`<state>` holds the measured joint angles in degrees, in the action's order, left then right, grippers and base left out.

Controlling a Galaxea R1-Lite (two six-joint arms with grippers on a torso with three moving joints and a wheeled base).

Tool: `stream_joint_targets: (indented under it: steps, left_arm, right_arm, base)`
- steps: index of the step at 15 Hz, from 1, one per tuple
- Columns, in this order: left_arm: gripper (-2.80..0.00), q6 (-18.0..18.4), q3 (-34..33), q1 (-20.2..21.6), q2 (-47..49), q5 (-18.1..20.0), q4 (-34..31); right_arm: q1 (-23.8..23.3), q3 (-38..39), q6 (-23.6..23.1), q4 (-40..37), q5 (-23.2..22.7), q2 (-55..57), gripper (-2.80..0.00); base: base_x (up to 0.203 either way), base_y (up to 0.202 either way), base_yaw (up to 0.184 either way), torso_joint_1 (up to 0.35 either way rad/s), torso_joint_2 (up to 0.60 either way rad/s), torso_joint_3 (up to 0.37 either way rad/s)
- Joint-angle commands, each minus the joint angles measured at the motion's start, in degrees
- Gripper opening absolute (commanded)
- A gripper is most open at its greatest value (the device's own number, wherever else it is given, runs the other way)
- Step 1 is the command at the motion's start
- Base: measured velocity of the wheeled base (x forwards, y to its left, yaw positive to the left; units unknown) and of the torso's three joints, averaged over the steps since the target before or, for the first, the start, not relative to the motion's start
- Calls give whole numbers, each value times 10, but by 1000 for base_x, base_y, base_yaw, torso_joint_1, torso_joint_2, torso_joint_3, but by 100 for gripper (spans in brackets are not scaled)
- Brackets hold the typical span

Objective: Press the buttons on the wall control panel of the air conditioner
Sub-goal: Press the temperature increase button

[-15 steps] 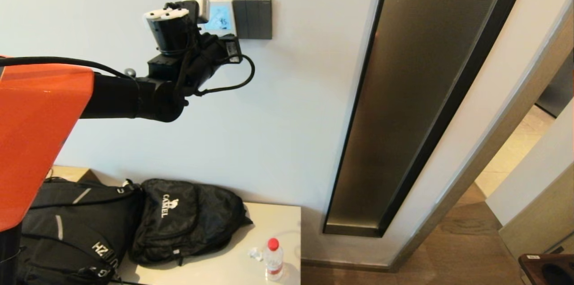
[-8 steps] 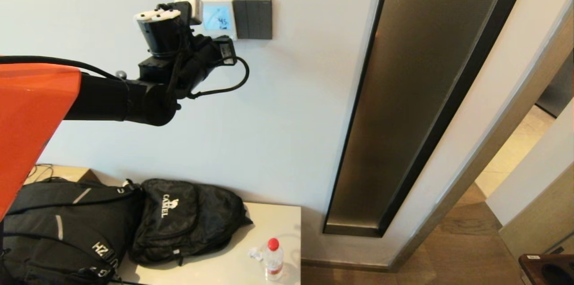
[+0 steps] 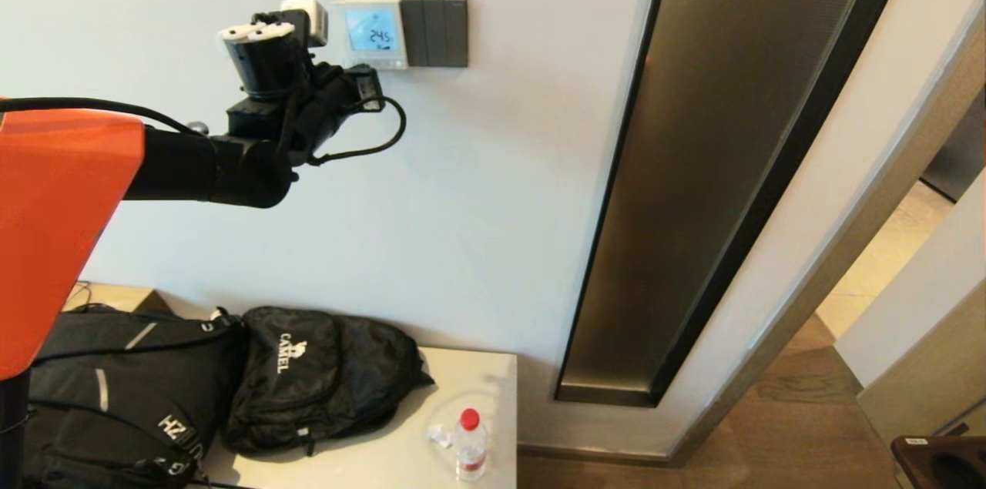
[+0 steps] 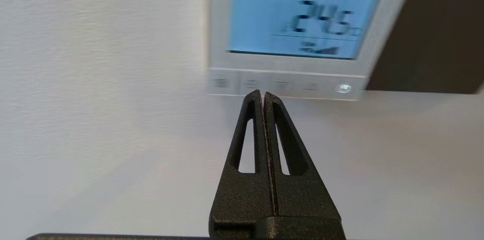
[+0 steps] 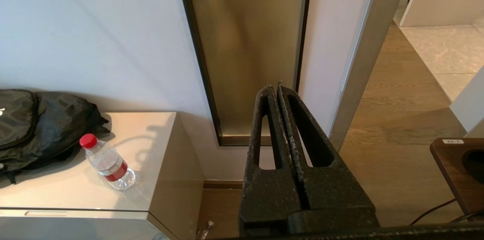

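Note:
The air conditioner's wall control panel (image 3: 373, 32) is a small white square on the wall, and its blue screen (image 4: 302, 13) shows 24.5. The buttons (image 4: 287, 85) run along its lower edge, with a small round lit one (image 4: 342, 88) at one end. My left arm (image 3: 254, 165) is raised to the panel's lower left. My left gripper (image 4: 262, 93) is shut and empty, its tips just under the button row; I cannot tell whether they touch it. My right gripper (image 5: 275, 88) is shut and empty, hanging low, out of the head view.
A dark grey three-rocker switch plate (image 3: 436, 31) adjoins the panel's right side. A tall bronze glass strip (image 3: 724, 165) is set in the wall further right. Below, a cabinet (image 3: 477, 373) carries two black backpacks (image 3: 316, 377) and a water bottle (image 3: 469, 443).
My left arm has drawn to the left, off the panel. Its wrist covered the panel's left side before; now the whole panel and all the digits show.

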<state>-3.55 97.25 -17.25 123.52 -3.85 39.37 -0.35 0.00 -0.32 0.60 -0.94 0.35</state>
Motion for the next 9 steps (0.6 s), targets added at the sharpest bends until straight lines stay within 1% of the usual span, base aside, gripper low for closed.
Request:
stream_joint_targets:
  steps: [1, 9]
  left_arm:
    - [-280, -1, 1, 2, 2, 0, 5]
    - [-280, 0, -8, 13, 2, -2, 12]
  right_arm:
    - [0, 0, 0, 0, 0, 1, -280]
    - [0, 0, 0, 0, 0, 1, -280]
  base:
    - [0, 0, 0, 0, 0, 0]
    - [0, 0, 0, 0, 0, 0]
